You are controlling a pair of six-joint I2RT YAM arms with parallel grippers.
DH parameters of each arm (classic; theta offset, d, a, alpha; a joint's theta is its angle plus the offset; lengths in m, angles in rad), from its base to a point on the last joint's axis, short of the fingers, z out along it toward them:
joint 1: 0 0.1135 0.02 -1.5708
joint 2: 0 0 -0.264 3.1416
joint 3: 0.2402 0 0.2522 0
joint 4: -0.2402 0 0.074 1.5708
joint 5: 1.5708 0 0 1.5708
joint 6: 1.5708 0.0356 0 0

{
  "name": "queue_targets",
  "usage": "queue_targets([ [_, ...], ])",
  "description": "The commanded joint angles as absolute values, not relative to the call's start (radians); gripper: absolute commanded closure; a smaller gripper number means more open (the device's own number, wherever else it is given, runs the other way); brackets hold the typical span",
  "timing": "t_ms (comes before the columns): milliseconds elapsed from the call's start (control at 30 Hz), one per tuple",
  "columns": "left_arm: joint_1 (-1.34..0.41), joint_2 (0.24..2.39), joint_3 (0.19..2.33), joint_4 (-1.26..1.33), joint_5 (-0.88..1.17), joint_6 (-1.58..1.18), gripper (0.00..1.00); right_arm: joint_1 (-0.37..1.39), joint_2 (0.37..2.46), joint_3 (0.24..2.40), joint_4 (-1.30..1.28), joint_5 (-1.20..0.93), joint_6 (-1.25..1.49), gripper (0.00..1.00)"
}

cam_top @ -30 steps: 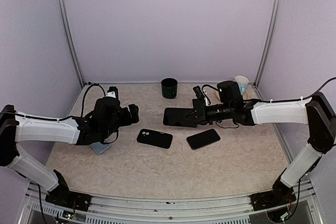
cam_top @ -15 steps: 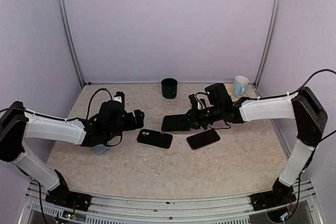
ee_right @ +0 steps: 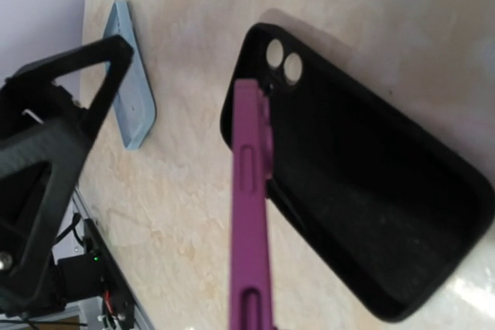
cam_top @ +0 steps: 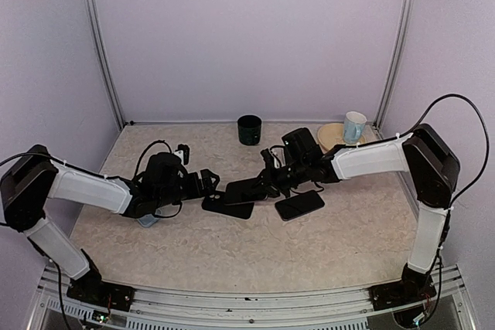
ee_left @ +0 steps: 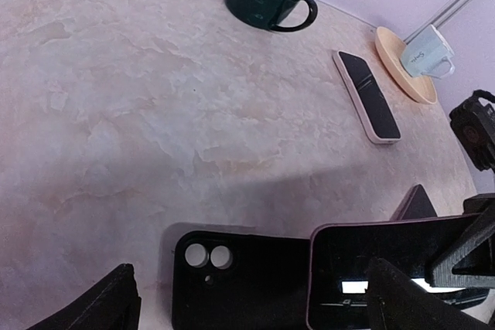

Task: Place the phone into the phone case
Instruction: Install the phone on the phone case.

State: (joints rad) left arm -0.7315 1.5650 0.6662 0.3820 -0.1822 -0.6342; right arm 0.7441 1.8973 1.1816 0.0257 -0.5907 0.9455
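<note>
Near left, a blue slab (cam_top: pixel 147 220) lies flat under the left arm, not part of the job as far as I can judge

Left gripper (cam_top: pixel 205 183) hovers low at the left end of the phone case (cam_top: pixel 228 206), fingers spread wide, nothing between them

Case lies flat on the table (cam_top: pixel 232 253), mid-scene; it looks open side up, with the camera holes at its left end

Right gripper (cam_top: pixel 267 183) is pinched tight on the phone (cam_top: pixel 246 188), purple-edged and tilted. Its free end is over the case's hole end, just above; contact can't be told

Step in hand: lining the phone up over the case, not seated yet

Next, I'd say: level the phone, match the camera corner to the holes, then press down. The left gripper probably needs to pin the case so it doesn't skate

Right of the case lies a spare dark phone (cam_top: pixel 299 205), which the right arm must not sweep

Far back: a dark mug (cam_top: pixel 249 129), then a plate (cam_top: pixel 329 135) with a white cup (cam_top: pixel 355 125) at far right
</note>
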Motion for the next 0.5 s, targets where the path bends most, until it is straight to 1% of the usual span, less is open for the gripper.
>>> queue_targets([
  [0, -0.682, 1.584, 0.62, 0.513, 0.005, -0.666, 0.01, 0.751, 1.935, 1.24, 0.068, -0.641, 0.973, 1.0],
  [233, -0.606, 1.628, 0.602, 0.585, 0.207, -0.71, 0.01, 0.752, 1.975, 1.268, 0.072, -0.636, 0.979, 1.0],
  [467, -0.595, 1.693, 0.626, 0.58, 0.263, -0.707, 0.01, 0.752, 2.008, 1.308, 0.066, -0.644, 0.986, 1.0],
])
